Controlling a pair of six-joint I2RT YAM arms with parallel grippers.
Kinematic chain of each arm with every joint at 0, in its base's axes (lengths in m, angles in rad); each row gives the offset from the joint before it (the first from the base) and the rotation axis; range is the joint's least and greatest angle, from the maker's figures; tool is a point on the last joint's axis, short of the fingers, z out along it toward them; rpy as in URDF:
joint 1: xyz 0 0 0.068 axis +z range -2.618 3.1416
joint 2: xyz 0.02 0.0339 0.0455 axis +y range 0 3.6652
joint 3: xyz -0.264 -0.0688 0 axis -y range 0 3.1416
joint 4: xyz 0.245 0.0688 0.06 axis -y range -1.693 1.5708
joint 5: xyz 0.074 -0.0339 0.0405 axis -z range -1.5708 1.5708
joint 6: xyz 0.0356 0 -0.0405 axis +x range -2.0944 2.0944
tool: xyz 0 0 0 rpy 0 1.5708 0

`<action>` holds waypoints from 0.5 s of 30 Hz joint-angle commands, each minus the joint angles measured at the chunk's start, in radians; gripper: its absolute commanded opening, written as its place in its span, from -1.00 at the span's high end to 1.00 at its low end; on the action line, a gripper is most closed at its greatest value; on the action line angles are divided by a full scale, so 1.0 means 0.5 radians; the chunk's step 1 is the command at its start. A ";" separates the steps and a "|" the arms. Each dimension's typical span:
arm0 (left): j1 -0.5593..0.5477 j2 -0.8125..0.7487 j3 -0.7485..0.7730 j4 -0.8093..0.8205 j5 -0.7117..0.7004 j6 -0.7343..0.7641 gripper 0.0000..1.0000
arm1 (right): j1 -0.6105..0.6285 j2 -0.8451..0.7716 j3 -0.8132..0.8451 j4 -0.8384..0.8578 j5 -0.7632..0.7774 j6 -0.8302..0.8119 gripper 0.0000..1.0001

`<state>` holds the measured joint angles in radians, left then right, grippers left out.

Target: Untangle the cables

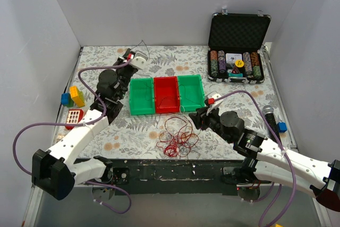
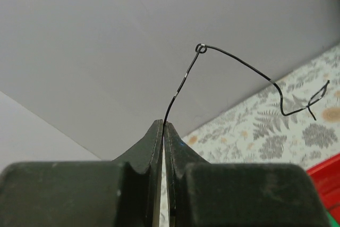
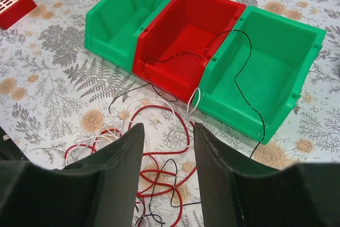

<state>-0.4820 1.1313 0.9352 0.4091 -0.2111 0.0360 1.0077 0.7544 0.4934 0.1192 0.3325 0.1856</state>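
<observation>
Likely the first trouble is slip: the left pincer (image 2: 163,126) is shut tight on one thin black wire (image 2: 201,48), gripped only at its very tips, high over the far left of the table (image 1: 138,136). The wire's free end springs up and curls away, so a tug could pull it out.

The cables (image 1: 171,144) lie in a loose red, white and dark heap on the table just in front of the bins. They sit under the right pincer (image 3: 168,127), which hovers about half open with nothing in it. Should it drop straight down, it may pinch several strands together and draw the loops tighter instead of freeing them.

Another black strand (image 3: 236,31) is draped over the rims of the red bin (image 3: 207,19) and the right green bin (image 3: 281,51). Whether it is the same wire the left pincer holds I cannot tell; it is too thin in the top view. If it is, lifting could snag it on a rim and drag or tip a bin.
</observation>
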 commanded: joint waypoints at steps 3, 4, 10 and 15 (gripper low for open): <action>0.151 0.014 -0.171 0.062 0.008 -0.057 1.00 | -0.015 -0.015 0.047 -0.005 0.041 0.006 0.00; 0.181 0.023 -0.183 0.071 0.023 -0.057 1.00 | -0.015 -0.018 0.050 -0.011 0.047 0.003 0.01; 0.268 0.023 -0.232 0.035 0.103 -0.100 1.00 | -0.021 -0.039 0.035 -0.036 0.065 0.006 0.03; 0.268 -0.002 -0.373 -0.140 0.180 0.053 1.00 | -0.027 -0.015 0.038 -0.027 0.074 0.000 0.03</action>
<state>-0.3489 1.1538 0.8032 0.4072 -0.1631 0.0071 1.0004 0.7517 0.4934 0.0875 0.3458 0.1856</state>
